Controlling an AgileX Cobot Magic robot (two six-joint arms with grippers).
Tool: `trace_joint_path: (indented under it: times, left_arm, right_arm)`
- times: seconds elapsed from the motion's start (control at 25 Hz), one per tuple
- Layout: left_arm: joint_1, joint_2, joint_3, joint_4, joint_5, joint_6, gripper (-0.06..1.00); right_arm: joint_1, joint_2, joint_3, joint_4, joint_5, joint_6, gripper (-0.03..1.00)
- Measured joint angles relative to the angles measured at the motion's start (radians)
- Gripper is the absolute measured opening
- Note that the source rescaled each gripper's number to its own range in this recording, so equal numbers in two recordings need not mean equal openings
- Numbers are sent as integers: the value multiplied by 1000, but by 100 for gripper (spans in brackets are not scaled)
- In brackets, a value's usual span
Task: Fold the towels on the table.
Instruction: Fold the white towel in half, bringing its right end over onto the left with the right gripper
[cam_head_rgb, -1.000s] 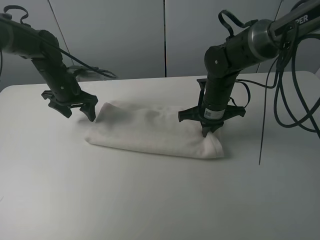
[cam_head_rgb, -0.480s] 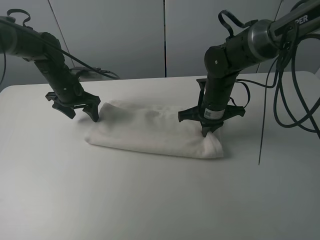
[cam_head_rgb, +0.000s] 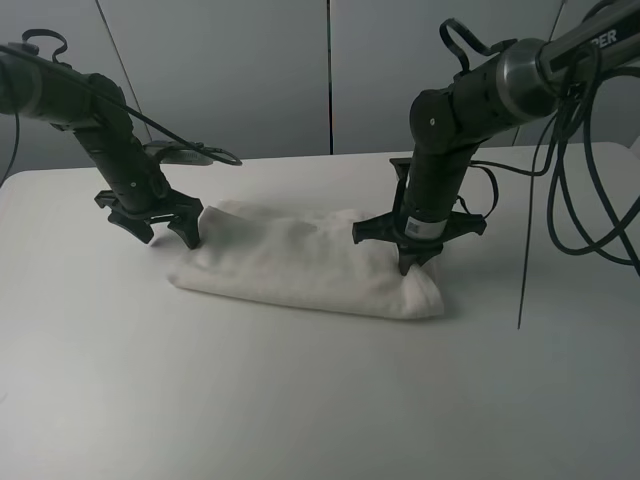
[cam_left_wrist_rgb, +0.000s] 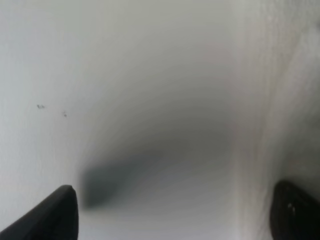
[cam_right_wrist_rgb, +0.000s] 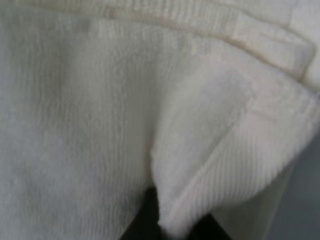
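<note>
The white towel (cam_head_rgb: 300, 262) lies as a long folded bundle across the middle of the white table (cam_head_rgb: 300, 400). My left gripper (cam_head_rgb: 170, 233) is open, tips down at the towel's left end, one finger touching its edge. In the left wrist view, its fingertips (cam_left_wrist_rgb: 55, 215) spread over bare table (cam_left_wrist_rgb: 125, 75) with the towel (cam_left_wrist_rgb: 295, 100) by one tip. My right gripper (cam_head_rgb: 412, 262) is shut on the towel's right end. In the right wrist view, terry cloth (cam_right_wrist_rgb: 90, 125) fills the frame; a fold (cam_right_wrist_rgb: 200, 175) is pinched at the dark fingertips (cam_right_wrist_rgb: 147, 217), with a woven band (cam_right_wrist_rgb: 200, 20) nearby.
Black cables (cam_head_rgb: 585, 200) hang from the right arm over the table's right side, one thin cable (cam_head_rgb: 522, 280) dropping to the tabletop. A grey panelled wall (cam_head_rgb: 330, 70) stands behind the table. A dark cable (cam_head_rgb: 200, 155) trails behind the left arm.
My left gripper has barely moved, still up against the towel's left end. My right gripper has stayed pinched on the right end, and the cloth beside it has bunched up slightly.
</note>
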Motion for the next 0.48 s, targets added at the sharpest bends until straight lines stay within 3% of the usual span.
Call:
trace_joint_path:
  times: [0.32,0.48]
  left_arm:
    - [0,0,0,0,-6,2,99]
    - [0,0,0,2,-6,2,99]
  right_arm:
    - [0,-109,0,108,-10,-68,0]
    - [0,-151,0,245,-12,-154,0]
